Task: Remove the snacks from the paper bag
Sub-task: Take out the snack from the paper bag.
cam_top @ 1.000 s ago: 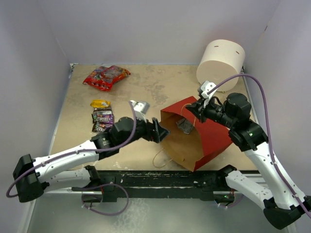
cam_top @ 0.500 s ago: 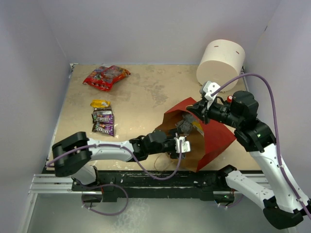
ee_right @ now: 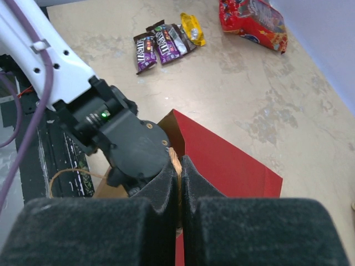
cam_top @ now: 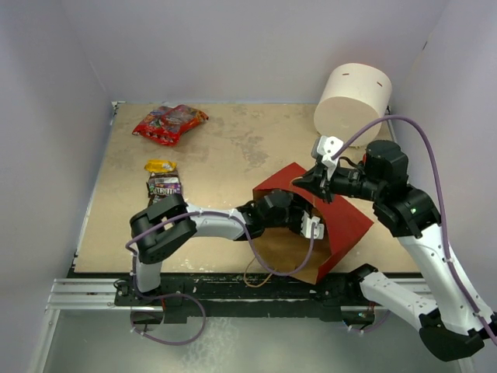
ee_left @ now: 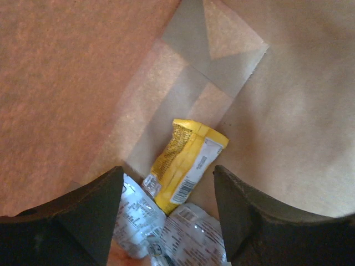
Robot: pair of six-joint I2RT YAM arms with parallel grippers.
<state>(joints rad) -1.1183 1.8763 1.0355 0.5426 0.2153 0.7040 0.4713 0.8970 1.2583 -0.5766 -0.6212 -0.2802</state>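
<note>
The red-brown paper bag [cam_top: 345, 221] lies on its side, its tan inside [ee_left: 288, 100] filling the left wrist view. My left gripper [ee_left: 169, 213] is open deep inside it, partly hidden by the bag in the top view. Between and just beyond its fingers lie a yellow wrapper [ee_left: 188, 163] and crinkled silver-grey packets [ee_left: 191, 238]. My right gripper [ee_right: 179, 166] is shut on the bag's tan string handle [ee_right: 176, 158] at the upper rim and holds the mouth up [cam_top: 301, 183]. A red cartoon bag [cam_top: 169, 122], a yellow wrapper [cam_top: 161, 165] and purple packets [cam_top: 165, 186] lie on the table at the left.
A white cylinder [cam_top: 353, 97] stands at the back right, just behind the bag. The left arm [cam_top: 225, 224] stretches across the front of the table into the bag's mouth. A loose string handle [cam_top: 252, 273] hangs at the table's front edge.
My left arm has pushed further right, from outside the bag's mouth to deep inside it. The right gripper has kept its hold on the rim, shifting slightly.
</note>
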